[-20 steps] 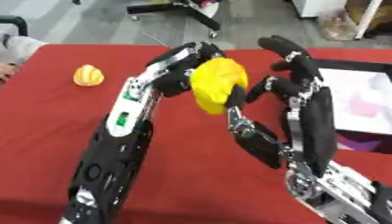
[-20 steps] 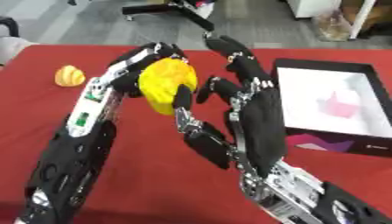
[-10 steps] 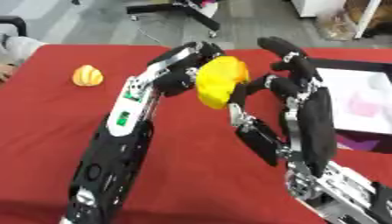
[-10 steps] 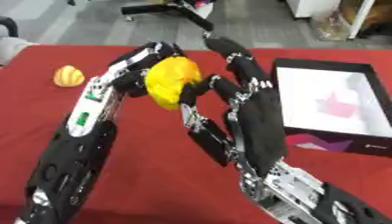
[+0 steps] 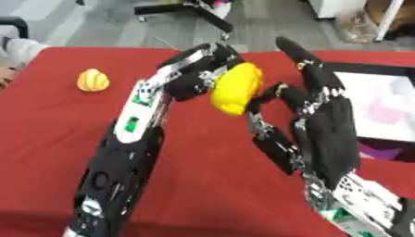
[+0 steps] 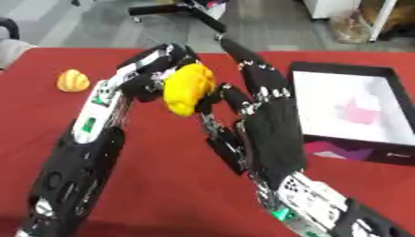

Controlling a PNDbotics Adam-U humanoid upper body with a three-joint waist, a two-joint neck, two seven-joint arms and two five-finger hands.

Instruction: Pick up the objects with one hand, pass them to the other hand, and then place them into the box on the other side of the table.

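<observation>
A yellow rounded object [image 5: 236, 88] hangs above the red table [image 5: 48, 134], held in my left hand [image 5: 197, 74], whose fingers curl round its far-left side. My right hand [image 5: 324, 125] stands open right beside it, palm toward the object, long fingers pointing up and thumb reaching under the object's lower edge. Whether the thumb touches it I cannot tell. A small orange ridged object [image 5: 92, 80] lies on the table at the far left. A black box [image 6: 350, 111] with a white inside and something pink in it sits at the right.
An office chair base [image 5: 185, 8] stands on the grey floor beyond the table's far edge. A person's grey sleeve [image 5: 18, 48] shows at the far left edge. Cardboard and bags lie at the top right.
My left hand has held the yellow object in nearly the same place. The right hand has stayed open in nearly the same place.
</observation>
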